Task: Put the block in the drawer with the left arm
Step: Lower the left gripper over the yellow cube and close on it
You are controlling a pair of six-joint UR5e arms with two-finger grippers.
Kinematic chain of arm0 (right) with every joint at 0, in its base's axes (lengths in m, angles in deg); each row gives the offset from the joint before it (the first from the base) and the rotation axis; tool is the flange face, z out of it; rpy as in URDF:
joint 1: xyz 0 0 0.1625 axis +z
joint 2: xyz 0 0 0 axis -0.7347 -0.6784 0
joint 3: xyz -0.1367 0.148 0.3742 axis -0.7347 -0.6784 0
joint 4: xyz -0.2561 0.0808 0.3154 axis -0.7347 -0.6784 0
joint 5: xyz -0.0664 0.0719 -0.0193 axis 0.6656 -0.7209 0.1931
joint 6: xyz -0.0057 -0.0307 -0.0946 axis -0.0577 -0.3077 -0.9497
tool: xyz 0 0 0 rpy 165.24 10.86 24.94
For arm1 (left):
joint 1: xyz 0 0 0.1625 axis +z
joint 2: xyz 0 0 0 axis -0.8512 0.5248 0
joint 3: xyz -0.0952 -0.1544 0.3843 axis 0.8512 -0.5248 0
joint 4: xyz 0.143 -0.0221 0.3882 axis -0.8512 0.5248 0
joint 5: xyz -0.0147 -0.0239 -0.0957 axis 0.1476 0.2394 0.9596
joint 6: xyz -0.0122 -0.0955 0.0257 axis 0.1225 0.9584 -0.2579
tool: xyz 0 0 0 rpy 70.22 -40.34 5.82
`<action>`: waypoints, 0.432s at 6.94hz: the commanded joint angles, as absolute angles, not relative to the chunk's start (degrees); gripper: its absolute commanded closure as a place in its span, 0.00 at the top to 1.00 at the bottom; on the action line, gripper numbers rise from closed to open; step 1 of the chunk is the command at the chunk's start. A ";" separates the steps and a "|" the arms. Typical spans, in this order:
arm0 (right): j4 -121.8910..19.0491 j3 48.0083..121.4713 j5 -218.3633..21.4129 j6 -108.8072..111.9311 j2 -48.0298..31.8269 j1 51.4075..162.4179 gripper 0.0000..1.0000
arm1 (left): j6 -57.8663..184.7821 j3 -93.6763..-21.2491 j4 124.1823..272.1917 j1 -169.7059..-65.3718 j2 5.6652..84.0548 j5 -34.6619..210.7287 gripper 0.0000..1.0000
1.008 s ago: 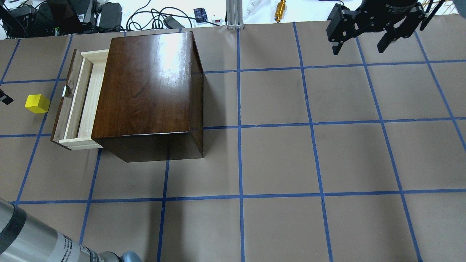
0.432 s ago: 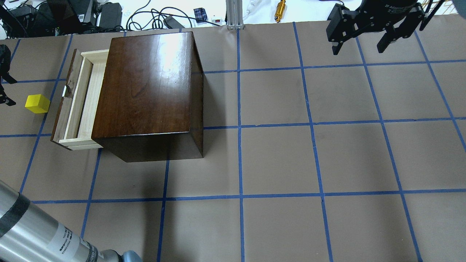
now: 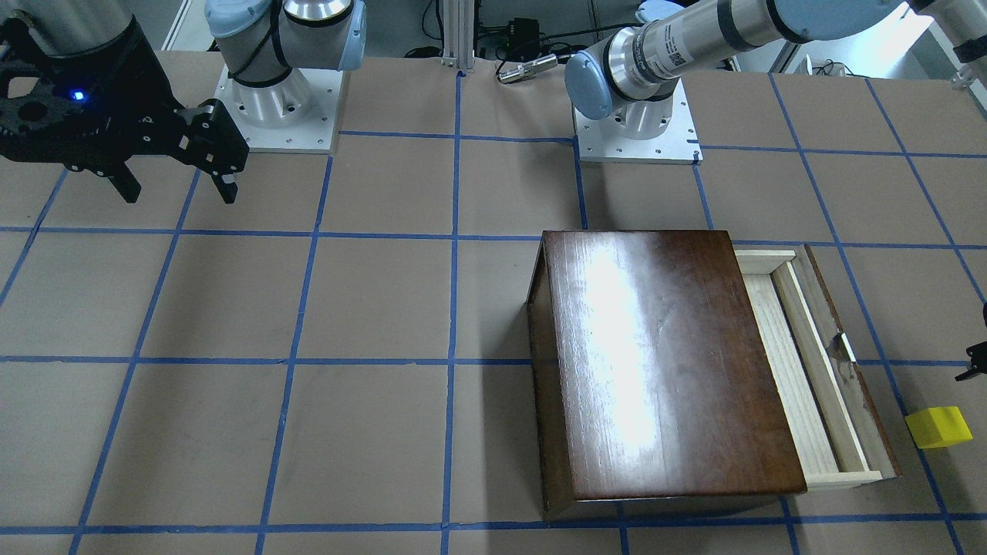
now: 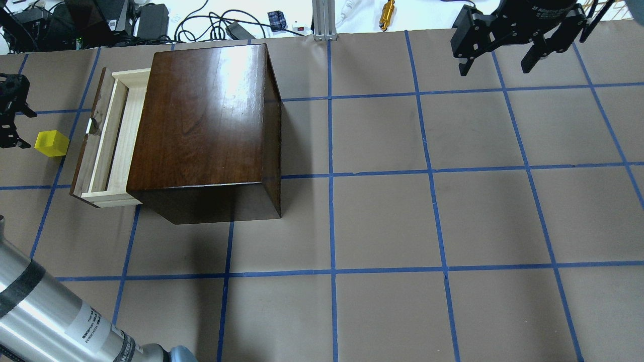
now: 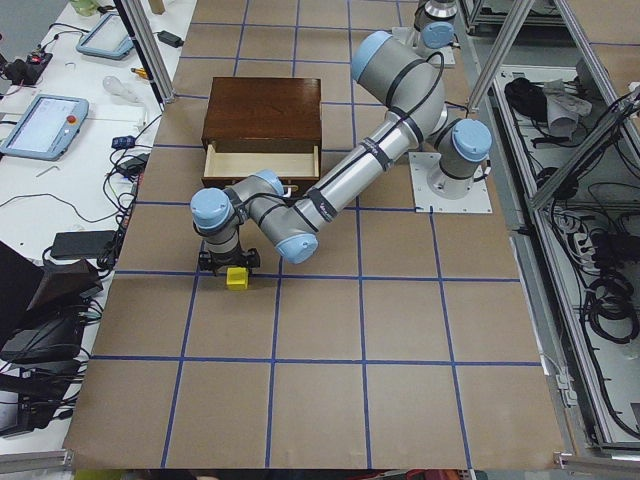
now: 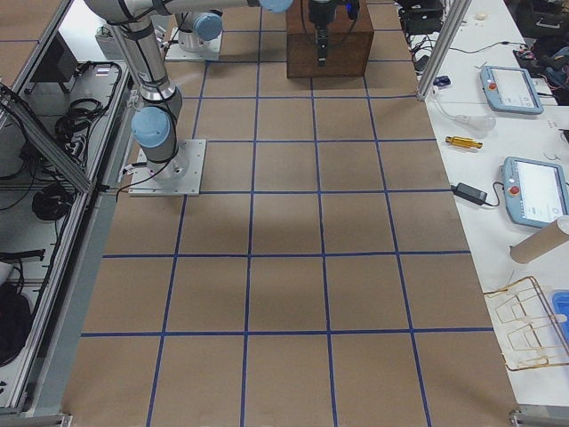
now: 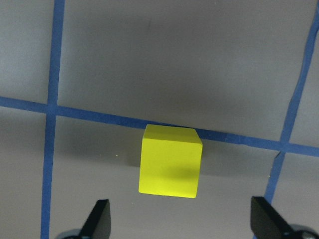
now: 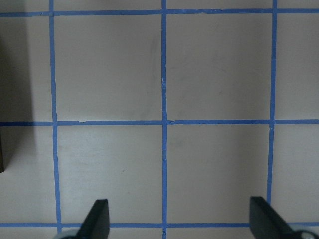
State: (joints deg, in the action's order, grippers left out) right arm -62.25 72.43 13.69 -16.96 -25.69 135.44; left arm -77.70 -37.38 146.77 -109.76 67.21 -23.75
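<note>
The yellow block [image 4: 51, 143] sits on the table just left of the open drawer [image 4: 116, 136] of the dark-brown cabinet [image 4: 206, 115]. The drawer's pale wood tray looks bare. My left gripper [image 4: 26, 130] is at the view's left edge, open and empty, right beside the block. In the left wrist view the block [image 7: 170, 161] lies on a blue tape line, just ahead of the open gripper [image 7: 182, 224] and centred on its gap. The front view shows the block [image 3: 938, 426] next to the drawer [image 3: 802, 362]. My right gripper [image 4: 495, 69] hangs open and empty at the far right.
Blue tape lines grid the brown table. Cables, electronics, a gold part [image 4: 387, 14] and an aluminium post [image 4: 324, 20] lie past the far edge. The arm bases [image 3: 277, 100] stand on the robot's side. My left arm's tube [image 4: 45, 317] crosses the near left corner.
My left gripper has come further into the overhead view from the left edge and closer to the block. The block, drawer and right gripper have not moved.
</note>
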 commanded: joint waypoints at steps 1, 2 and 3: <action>-62.21 72.43 13.67 -16.96 -25.74 135.44 1.00 | -80.82 -37.33 146.51 -109.76 68.59 -22.09 0.99; -62.21 72.43 13.67 -16.96 -25.66 135.44 1.00 | -80.82 -37.25 146.51 -109.76 69.12 -22.18 0.99; -62.21 72.43 13.67 -16.96 -25.66 135.44 1.00 | -80.91 -37.42 146.42 -109.67 69.56 -22.36 0.99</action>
